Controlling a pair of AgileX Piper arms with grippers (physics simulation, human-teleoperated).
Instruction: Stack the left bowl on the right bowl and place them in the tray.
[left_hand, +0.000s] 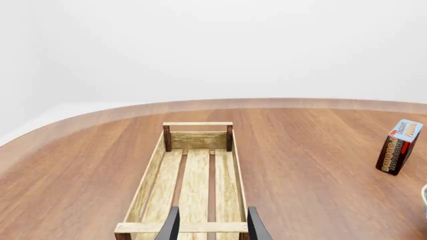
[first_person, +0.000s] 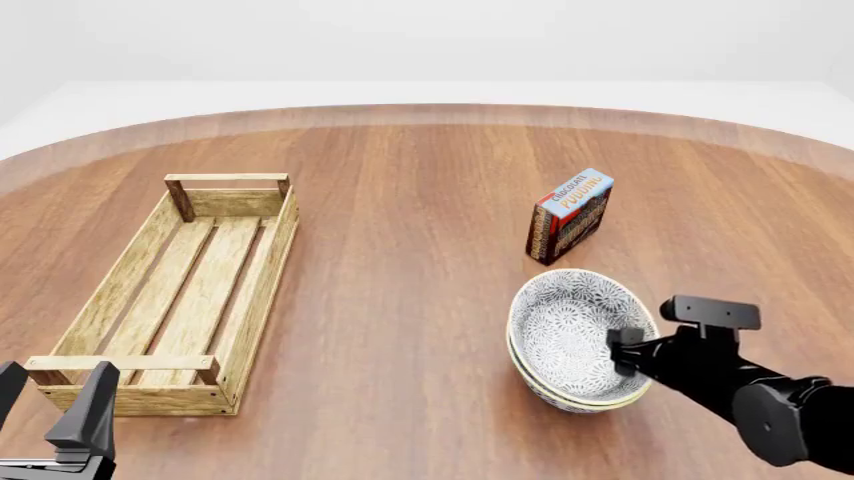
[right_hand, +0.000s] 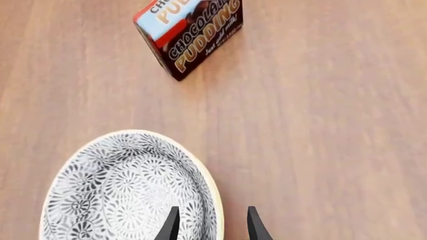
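Note:
Two patterned grey-and-white bowls sit nested on the table at the right: the upper bowl (first_person: 567, 330) rests inside the lower one, whose cream rim (first_person: 577, 404) shows beneath it. My right gripper (first_person: 638, 352) is open, with its fingers straddling the stack's right rim (right_hand: 215, 200), one inside and one outside. The tray (first_person: 274, 260), a long light-wood crate, lies at the left with nothing in it. My left gripper (first_person: 51, 400) is open at the tray's near end bar (left_hand: 180, 227), holding nothing.
A chocolate pudding box (first_person: 571, 215) stands just beyond the bowls, also seen in the right wrist view (right_hand: 190, 35) and the left wrist view (left_hand: 399, 146). The round wooden table's far edge (first_person: 427, 112) curves across the back.

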